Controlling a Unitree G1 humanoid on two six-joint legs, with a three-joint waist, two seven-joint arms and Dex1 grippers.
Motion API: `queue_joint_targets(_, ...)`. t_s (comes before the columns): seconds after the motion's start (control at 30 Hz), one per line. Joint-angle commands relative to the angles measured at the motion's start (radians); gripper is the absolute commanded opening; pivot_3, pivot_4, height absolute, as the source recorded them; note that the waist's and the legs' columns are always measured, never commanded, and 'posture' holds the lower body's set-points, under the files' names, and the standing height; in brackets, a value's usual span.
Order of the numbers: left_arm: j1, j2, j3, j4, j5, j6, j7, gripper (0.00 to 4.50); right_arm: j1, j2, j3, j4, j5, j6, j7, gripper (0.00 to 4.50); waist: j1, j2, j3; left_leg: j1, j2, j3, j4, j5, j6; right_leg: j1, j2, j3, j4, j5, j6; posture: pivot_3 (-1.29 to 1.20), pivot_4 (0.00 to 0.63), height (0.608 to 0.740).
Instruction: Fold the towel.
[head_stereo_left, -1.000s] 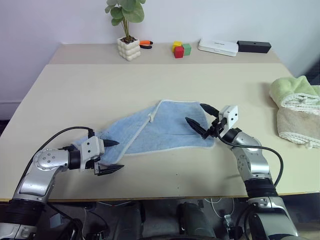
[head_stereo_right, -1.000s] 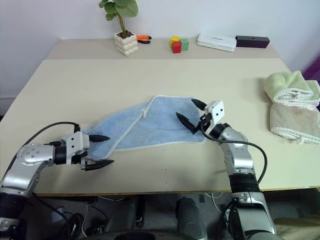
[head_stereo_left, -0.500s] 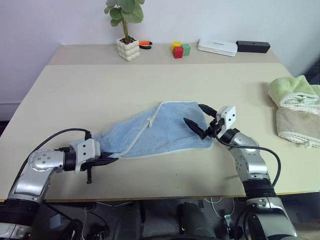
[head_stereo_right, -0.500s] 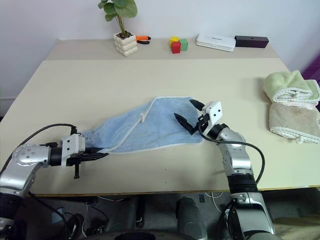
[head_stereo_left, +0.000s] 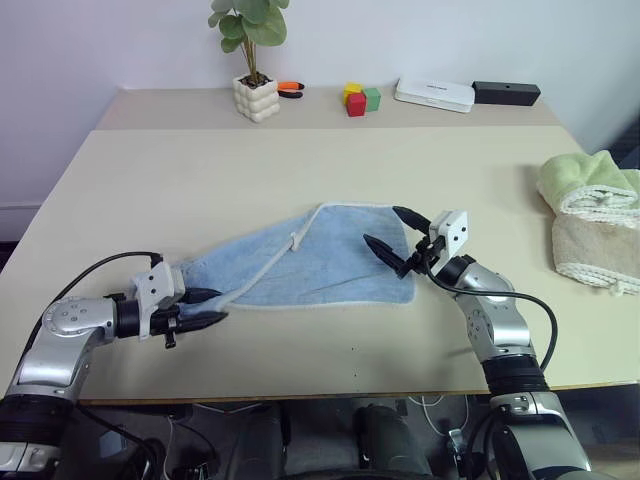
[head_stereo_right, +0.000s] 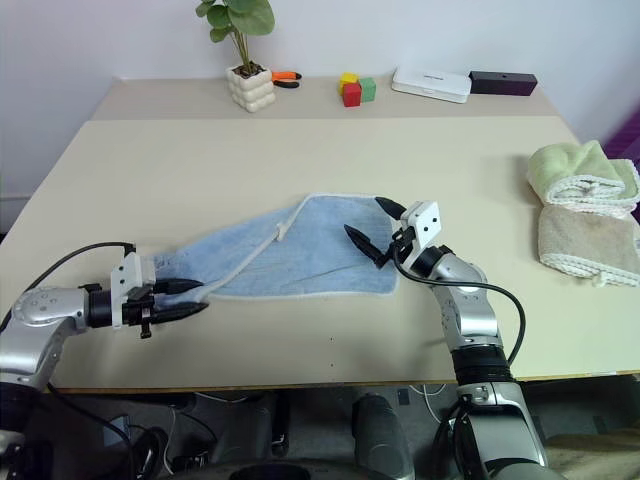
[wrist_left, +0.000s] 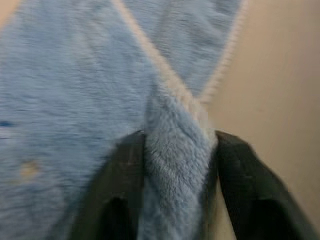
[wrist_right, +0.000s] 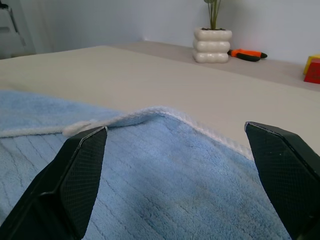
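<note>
- Opening around the towel's (head_stereo_left: 300, 265) near-left corner, the left pincer (head_stereo_left: 205, 308) has cloth bunched between its black fingers (wrist_left: 122, 170).
- Towel lies partly folded at mid-counter (head_stereo_left: 300, 170), white tag (head_stereo_left: 297, 238) on its folded edge.
- Right pincer (head_stereo_left: 390, 238) hovers over the towel's right end, fingers spread wide, holding nothing.
- Green and beige towels (head_stereo_left: 592, 220) sit at far right.

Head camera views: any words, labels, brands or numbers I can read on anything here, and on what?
No readable text in any view.
White tag on the blue towel: too small to tell whether it carries print.
White flat box at the back: no legible marking.
Black bar-shaped device beside it: no legible marking.
Red, yellow and green blocks: plain faces.
White plant pot: no label seen.
</note>
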Motion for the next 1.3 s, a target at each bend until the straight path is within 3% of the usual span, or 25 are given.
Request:
queue_joint_targets(0.03,0.002,0.035,0.03,0.009,0.002,-0.006,-0.019,1.89,-0.017,0.009,-0.002,-0.021,0.005,-0.018,-0.002,4.5,0.0,0.0,0.0,0.0,0.0,0.0,0.0,0.0,0.0,0.0,0.0,0.0,0.0,0.0,0.0,0.0,0.15,0.74)
queue_joint_targets(0.6,-0.02,0.116,0.006,0.127,0.089,-0.152,-0.061,1.89,-0.032,0.01,0.012,-0.024,-0.005,-0.044,0.011,4.5,-0.002,0.0,0.0,0.0,0.0,0.001,0.0,0.0,0.0,-0.001,0.0,0.0,0.001,0.0,0.0,0.0,0.15,0.74)
queue_joint_targets(0.7,-0.012,0.11,-0.011,0.11,0.075,-0.141,-0.095,1.08,-0.026,0.016,0.017,-0.028,-0.008,-0.047,0.007,4.5,-0.002,0.0,0.0,0.0,0.0,0.001,0.0,0.0,0.0,-0.001,0.0,0.0,0.001,0.0,0.0,0.0,0.15,0.74)
queue_joint_targets(0.77,-0.008,0.107,-0.002,0.09,0.043,-0.109,-0.11,0.13,-0.022,0.014,0.018,-0.029,-0.008,-0.046,0.008,4.5,-0.001,0.0,0.0,0.0,0.0,0.001,0.0,0.0,0.0,-0.001,0.0,0.0,0.001,0.0,0.0,0.0,0.15,0.74)
queue_joint_targets(1.0,-0.016,0.126,0.047,0.063,-0.064,-0.001,-0.184,0.06,-0.021,0.014,0.022,-0.013,-0.013,-0.052,0.007,4.5,-0.001,0.0,0.0,0.0,0.0,0.001,0.0,0.0,0.0,-0.001,0.0,0.0,0.001,0.0,0.0,0.0,0.15,0.74)
queue_joint_targets(1.3,-0.073,0.099,0.124,0.082,-0.133,0.125,-0.136,0.06,-0.024,0.022,0.028,-0.012,-0.016,-0.05,0.005,4.5,-0.002,0.0,0.0,0.0,0.0,0.001,0.0,0.0,0.0,-0.001,0.0,0.0,0.001,0.0,0.0,0.0,0.15,0.74)
